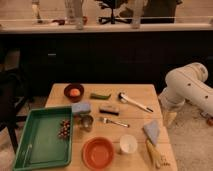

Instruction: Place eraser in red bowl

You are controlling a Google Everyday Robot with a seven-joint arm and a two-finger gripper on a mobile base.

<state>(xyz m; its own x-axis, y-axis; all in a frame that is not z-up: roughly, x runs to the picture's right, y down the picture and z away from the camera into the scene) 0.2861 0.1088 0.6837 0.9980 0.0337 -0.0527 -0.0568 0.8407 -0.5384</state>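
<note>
Dark eraser (109,109), mid-table (142,91), long axis parallel to the near edge, behind the red bowl (98,151); gripper (170,118) hangs beyond the table's right edge, well apart, grip state cannot be told.

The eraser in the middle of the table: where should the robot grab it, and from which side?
Probably from above, pinching the eraser across its short width at mid-length. It lies flat with its long side running left to right, and the sponge and fork sit close by. The gripper hangs off the table's right edge.
</note>
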